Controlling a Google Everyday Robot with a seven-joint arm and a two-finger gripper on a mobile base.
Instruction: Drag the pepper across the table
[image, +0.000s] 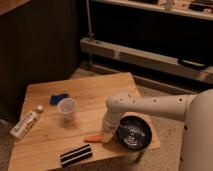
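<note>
I have the tool (107, 134) down at the orange pepper's (93, 139) right end — low on the table (90, 95), beside the black bowl (132, 134) — ready for dragging; its finger spread I cannot tell.

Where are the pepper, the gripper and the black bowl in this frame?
pepper (93, 139), camera view, middle of its orange body.
gripper (107, 136), camera view, its tip by the pepper's right end.
black bowl (133, 133), camera view, ridged inner floor.

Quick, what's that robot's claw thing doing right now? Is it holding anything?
End effector: down at the table beside the small orange pepper, next to the black round bowl; open or closed cannot be told.
</note>
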